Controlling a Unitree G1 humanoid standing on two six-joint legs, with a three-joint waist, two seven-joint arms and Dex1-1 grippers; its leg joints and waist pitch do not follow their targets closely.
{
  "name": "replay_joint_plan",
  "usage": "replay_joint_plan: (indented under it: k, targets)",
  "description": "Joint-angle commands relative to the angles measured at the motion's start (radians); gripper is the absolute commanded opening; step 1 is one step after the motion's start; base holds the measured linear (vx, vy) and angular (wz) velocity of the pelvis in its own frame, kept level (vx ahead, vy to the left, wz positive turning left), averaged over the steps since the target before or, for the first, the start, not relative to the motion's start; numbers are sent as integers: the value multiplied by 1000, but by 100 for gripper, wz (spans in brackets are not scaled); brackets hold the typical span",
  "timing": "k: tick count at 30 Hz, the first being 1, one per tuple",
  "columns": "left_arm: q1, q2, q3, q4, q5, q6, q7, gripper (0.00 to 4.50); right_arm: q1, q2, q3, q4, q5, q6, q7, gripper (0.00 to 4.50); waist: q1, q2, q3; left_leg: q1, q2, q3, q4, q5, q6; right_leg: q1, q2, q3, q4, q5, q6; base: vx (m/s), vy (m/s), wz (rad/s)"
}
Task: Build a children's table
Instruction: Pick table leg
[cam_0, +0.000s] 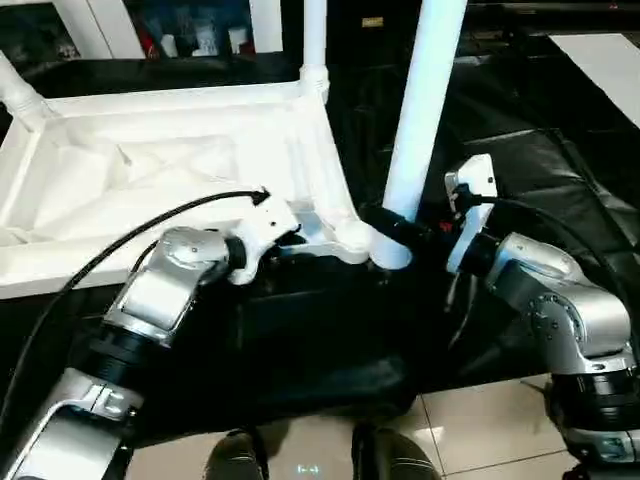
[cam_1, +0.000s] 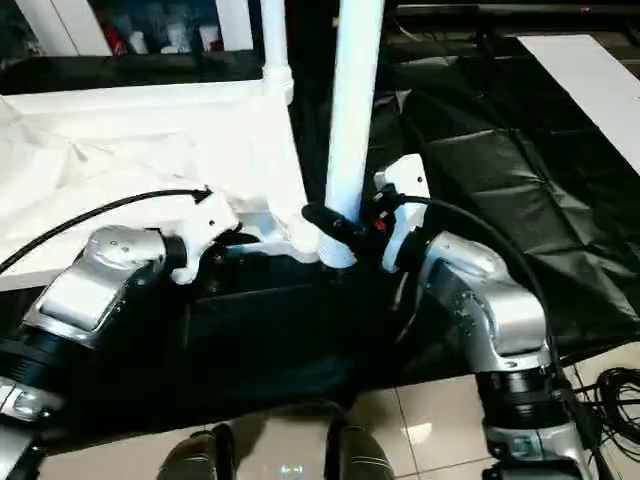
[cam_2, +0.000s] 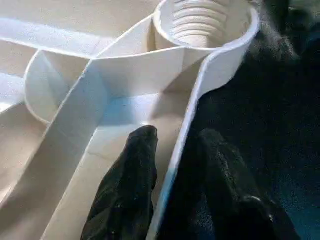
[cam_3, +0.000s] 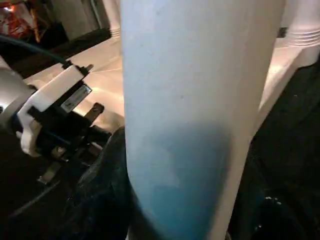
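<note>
Black sheeting (cam_0: 560, 150) under upturned tabletop (cam_0: 150, 170), left tool (cam_2: 170, 200) straddling its rim (right tool (cam_0: 400, 228) clamping upright leg (cam_0: 425, 110)).

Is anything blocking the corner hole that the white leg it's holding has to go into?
Nothing visible. The corner hole is open and empty, and the leg stands just beside it in the right gripper.

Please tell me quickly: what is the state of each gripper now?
Left gripper: partly open, astride the rim of the white plastic tabletop.
Right gripper: closed around the long white tubular leg.
</note>
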Motion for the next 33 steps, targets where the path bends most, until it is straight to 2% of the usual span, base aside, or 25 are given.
replay_joint_plan:
  k: [1, 6, 10, 13, 14, 15, 16, 17, 18, 19, 21, 22, 24, 25, 28, 29, 32, 33]
  targets:
    - [8, 13, -19, -18, -21, -25, -53, 158, -12, -9, 3, -1, 8, -4, 15, 188, 0, -11, -88, 15, 7, 0, -56, -152, 60, 65, -58, 41, -75, -322, -157, 0, 0, 0]
    - [-19, 44, -21, 8, -22, -62, -116, 158, -16, -10, 7, 2, 9, -2, 28, 188, 2, -9, -88, 18, 9, 3, -56, -129, 65, 65, -57, 43, -68, -250, -182, 0, 0, 0]
    - [-63, 65, -32, 60, -10, -139, -175, 158, -10, -19, 7, -7, 13, 4, 41, 188, 4, -6, -89, 21, 10, 4, -57, -124, 63, 65, -56, 42, -66, -227, -191, 0, 0, 0]
    - [-88, 64, -23, 74, -35, -155, -220, 158, -6, -26, 7, -11, 11, 5, 50, 188, 7, -3, -92, 21, 12, 4, -56, -115, 61, 68, -58, 44, -61, -186, -208, 0, 0, 0]
    - [-95, 63, -20, 76, -40, -151, -225, 177, -6, -28, 7, -11, 10, 4, 51, 188, 8, -3, -93, 20, 12, 4, -55, -107, 63, 69, -58, 44, -57, -167, -216, 0, 0, 0]
    - [-95, 63, -20, 76, -40, -151, -225, 188, -6, -28, 7, -11, 10, 4, 51, 188, 9, 3, -95, 21, 13, 5, -54, -99, 66, 69, -58, 44, -56, -143, -227, 0, 0, 0]
    - [-101, 64, -20, 80, -47, -148, -235, 195, -4, -29, 6, -12, 9, 3, 50, 188, 12, 2, -96, 21, 13, 5, -53, -85, 70, 70, -57, 44, -52, -113, -238, 0, 0, 0]
    - [-105, 71, -27, 85, -33, -170, -236, 195, -1, -31, 5, -14, 7, 3, 52, 188, 13, 2, -97, 19, 12, 5, -53, -80, 72, 71, -58, 44, -51, -102, -243, 0, 0, 0]
    - [-105, 71, -27, 85, -33, -170, -236, 195, -1, -31, 5, -14, 7, 3, 52, 188, 14, 7, -96, 20, 13, 5, -53, -90, 71, 70, -56, 43, -52, -92, -250, 0, 0, 0]
    - [-105, 81, -39, 93, -10, -212, -233, 224, 3, -32, 3, -17, 6, 3, 52, 188, 17, 6, -96, 17, 12, 3, -53, -98, 69, 74, -57, 42, -51, -91, -251, 0, 0, 0]
    - [-105, 88, -44, 100, 5, -243, -230, 229, 6, -33, 3, -19, 5, 2, 52, 188, 15, 4, -95, 16, 12, 3, -54, -112, 62, 76, -58, 43, -52, -103, -246, 0, 0, 0]
    - [-105, 88, -37, 104, 0, -249, -233, 229, 6, -30, 6, -18, 3, 0, 51, 188, 15, 7, -94, 16, 12, 2, -55, -118, 55, 76, -60, 43, -52, -117, -243, 0, 0, 0]
    - [-110, 87, -23, 125, -2, -284, -235, 229, 5, -24, 12, -14, 0, -5, 49, 188, 12, 7, -93, 15, 11, 2, -55, -120, 51, 77, -60, 43, -54, -125, -241, 0, 0, 0]
    - [-112, 88, -18, 133, 1, -299, -231, 229, 3, -19, 15, -11, -2, -7, 48, 188, 10, 3, -93, 14, 10, 2, -55, -127, 48, 78, -59, 42, -56, -136, -237, 0, 0, 0]
    - [-114, 97, -1, 162, 7, -330, -219, 229, 1, -1, 27, 3, -11, -23, 46, 188, 7, 8, -94, 16, 11, 1, -55, -129, 45, 77, -59, 41, -56, -142, -236, 0, 0, 0]
    - [-114, 96, 3, 166, -2, -319, -226, 229, 1, 1, 28, 5, -11, -24, 46, 188, 6, 3, -93, 15, 10, 2, -55, -129, 45, 76, -59, 42, -56, -141, -237, 0, 0, 0]
    - [-125, 95, 16, 183, -19, -322, -231, 229, -4, 0, 23, 6, -5, -20, 47, 188, 8, 15, -92, 19, 13, 1, -56, -127, 43, 73, -59, 42, -54, -120, -249, 0, 0, 0]
    - [-136, 80, 39, 173, -61, -285, -242, 229, -12, -10, 4, -3, 15, -1, 51, 188, 12, 39, -95, 21, 12, -1, -54, -127, 38, 75, -60, 41, -49, -104, -262, 0, 0, 0]
